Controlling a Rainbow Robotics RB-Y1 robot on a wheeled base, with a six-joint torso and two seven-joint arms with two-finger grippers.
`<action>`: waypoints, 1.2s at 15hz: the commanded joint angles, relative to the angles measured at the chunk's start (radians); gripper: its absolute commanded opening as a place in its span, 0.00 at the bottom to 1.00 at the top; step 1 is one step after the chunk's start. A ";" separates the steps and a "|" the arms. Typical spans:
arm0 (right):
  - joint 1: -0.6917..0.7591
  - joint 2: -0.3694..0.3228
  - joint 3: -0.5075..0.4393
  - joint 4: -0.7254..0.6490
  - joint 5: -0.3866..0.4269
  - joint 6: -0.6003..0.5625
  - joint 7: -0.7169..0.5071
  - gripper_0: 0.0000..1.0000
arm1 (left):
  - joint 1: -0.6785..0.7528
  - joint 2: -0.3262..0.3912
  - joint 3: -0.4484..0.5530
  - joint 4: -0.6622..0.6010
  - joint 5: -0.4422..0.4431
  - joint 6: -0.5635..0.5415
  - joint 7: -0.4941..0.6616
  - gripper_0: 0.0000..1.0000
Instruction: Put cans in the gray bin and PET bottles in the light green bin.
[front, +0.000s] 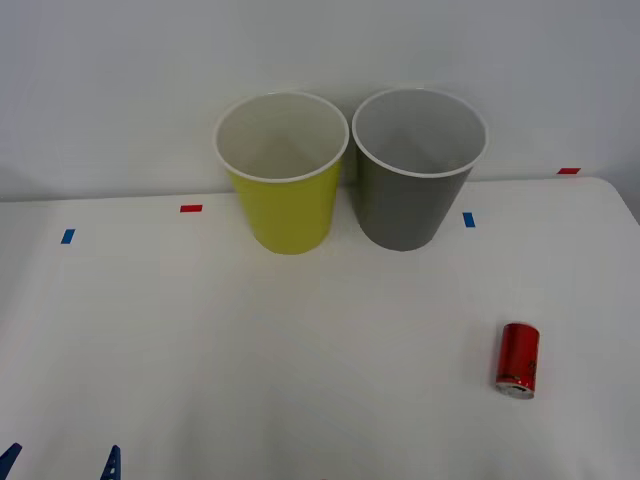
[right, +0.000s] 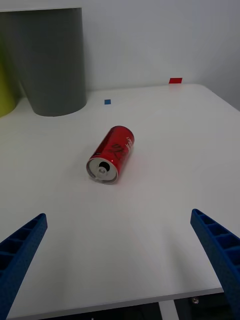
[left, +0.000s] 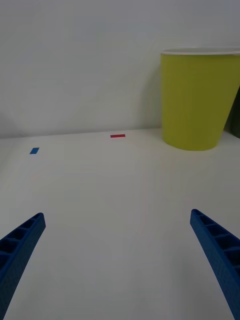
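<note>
Left claw (left: 117, 260): released, its blue ribbed fingers (left: 20, 250) spread wide, low over the near left part of the worktop (front: 300, 340); the tips show at the front view's near left edge (front: 60, 465).
Tape marks: a blue one (front: 67, 237) and a red one (front: 191, 208) lie on the worktop's far left, left of the bins; another blue one (front: 468, 219) just right of the gray bin, another red one (front: 568, 171) at the far right edge.
Light green bin (front: 283, 170): upright at the far middle of the worktop, against the white wall, ahead and to the right of the left claw.
Gray bin (front: 415, 165): upright just beside the light green bin, on its right.
Can (front: 518, 359): red, lying on its side on the near right part of the worktop, well apart from both bins.
Right claw (right: 117, 260): released, fingers (right: 220, 250) spread wide, holding nothing; the can (right: 111, 154) lies ahead of it, roughly in line with the gap between the fingers, its silver end facing the claw, not touching it.
</note>
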 joint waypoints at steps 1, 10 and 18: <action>0.000 0.000 0.000 0.000 0.000 0.000 0.000 1.00 | 0.000 0.000 0.000 0.000 0.000 0.000 0.000 1.00; 0.000 0.000 0.000 0.000 0.000 0.000 0.000 1.00 | 0.000 0.000 0.000 0.000 0.000 0.000 0.000 1.00; 0.000 0.000 0.000 0.000 0.000 0.000 0.000 1.00 | 0.000 0.000 0.000 0.000 0.000 0.000 0.000 1.00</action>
